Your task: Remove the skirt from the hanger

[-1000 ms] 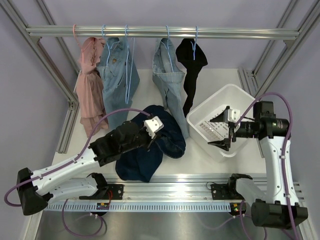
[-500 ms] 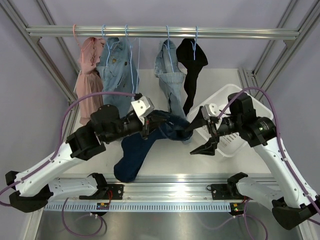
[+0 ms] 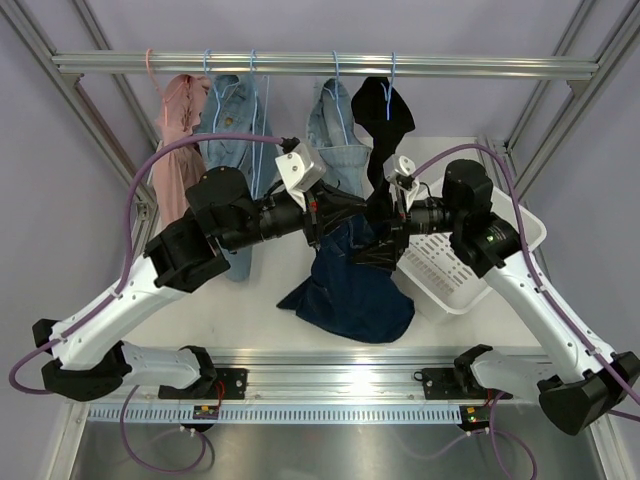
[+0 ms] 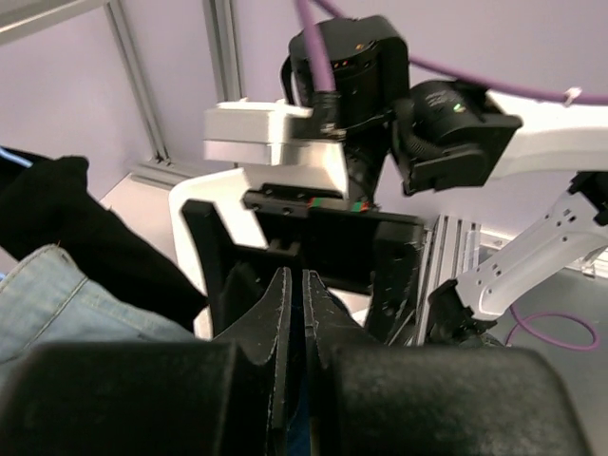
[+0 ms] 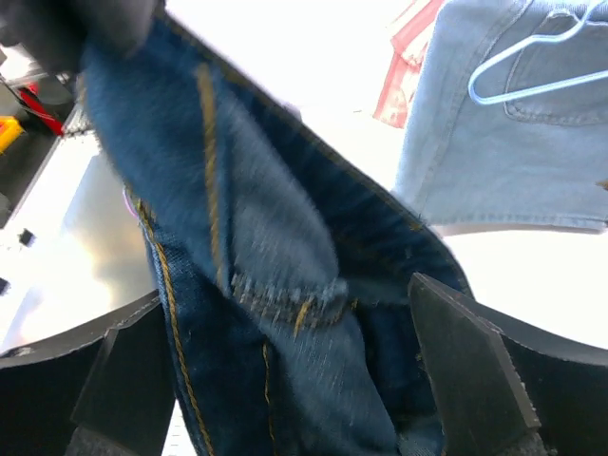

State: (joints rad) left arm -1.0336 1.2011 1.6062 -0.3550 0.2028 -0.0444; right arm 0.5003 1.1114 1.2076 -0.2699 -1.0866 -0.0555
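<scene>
Where the left end effector [image 4: 294, 285] pinches it, the skirt [image 3: 350, 292] hangs below.

a robotics lab test cell. aluminium framing [image 3: 560, 110] and plain lilac walls [image 3: 450, 25] enclose a white table [image 3: 255, 325] under a clothes rail [image 3: 480, 66].

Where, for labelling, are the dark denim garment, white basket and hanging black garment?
dark denim garment [image 3: 350, 295]: top external view, hanging lower panel.
white basket [image 3: 445, 280]: top external view, slatted side wall.
black garment [image 3: 385, 115]: top external view, just below its hanger.
</scene>
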